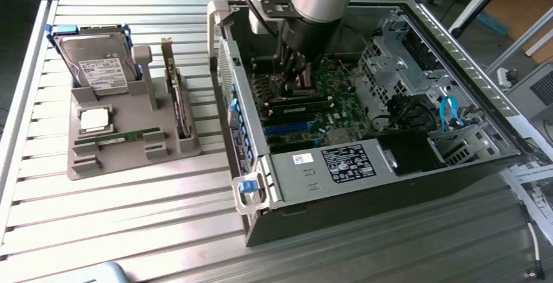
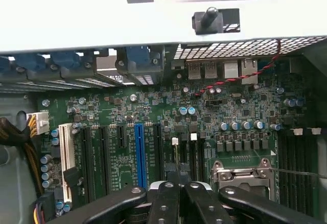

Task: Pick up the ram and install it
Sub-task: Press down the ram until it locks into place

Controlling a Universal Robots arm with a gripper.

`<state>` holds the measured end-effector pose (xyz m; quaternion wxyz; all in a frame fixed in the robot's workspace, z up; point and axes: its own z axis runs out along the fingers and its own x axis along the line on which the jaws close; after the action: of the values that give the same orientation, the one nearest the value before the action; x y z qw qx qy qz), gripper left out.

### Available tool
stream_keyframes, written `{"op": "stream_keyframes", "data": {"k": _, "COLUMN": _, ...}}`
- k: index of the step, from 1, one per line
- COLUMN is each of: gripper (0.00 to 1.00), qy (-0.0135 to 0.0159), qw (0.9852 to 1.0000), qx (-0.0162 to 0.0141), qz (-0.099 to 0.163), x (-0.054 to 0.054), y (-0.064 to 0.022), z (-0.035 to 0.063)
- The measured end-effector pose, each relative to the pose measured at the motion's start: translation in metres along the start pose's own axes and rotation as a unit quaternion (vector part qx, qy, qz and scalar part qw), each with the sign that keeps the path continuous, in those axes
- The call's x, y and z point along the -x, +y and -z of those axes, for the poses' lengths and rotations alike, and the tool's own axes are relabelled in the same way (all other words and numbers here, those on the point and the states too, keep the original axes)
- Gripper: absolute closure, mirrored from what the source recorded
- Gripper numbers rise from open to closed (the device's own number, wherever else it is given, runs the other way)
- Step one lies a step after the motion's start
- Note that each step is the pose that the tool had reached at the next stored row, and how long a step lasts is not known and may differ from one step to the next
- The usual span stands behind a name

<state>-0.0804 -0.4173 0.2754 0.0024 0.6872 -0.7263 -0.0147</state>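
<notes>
Near edge of table (image 1: 129,218) has a pale blue object on it; grey holder tray (image 1: 87,166) toward its left w/ ram (image 1: 116,138) lying flat in tray's near slot, CPU chip (image 1: 95,120) just behind, hard drive (image 1: 100,63) upright at tray's far end. Farther right, open PC case (image 1: 346,186); gripper (image 2: 176,203) inside over motherboard (image 2: 153,122), fingers closed, holding nothing visible.

The fingers (image 2: 179,203) sit low inside the open computer case (image 1: 484,127), closed together just above the motherboard (image 2: 153,117). Ahead of them upright expansion slots (image 2: 139,152) and small capacitors (image 2: 186,110) crowd the board; to one side the CPU socket (image 2: 242,175) stands close. Only above them is the way free.
</notes>
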Motion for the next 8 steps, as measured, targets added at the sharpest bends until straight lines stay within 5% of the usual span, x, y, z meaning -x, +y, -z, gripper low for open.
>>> {"op": "stream_keyframes", "data": {"k": 8, "gripper": 0.89, "qy": 0.0000, "qw": 1.0000, "qx": 0.0000, "qz": 0.000, "x": 0.000, "y": 0.0003, "z": 0.0140}}
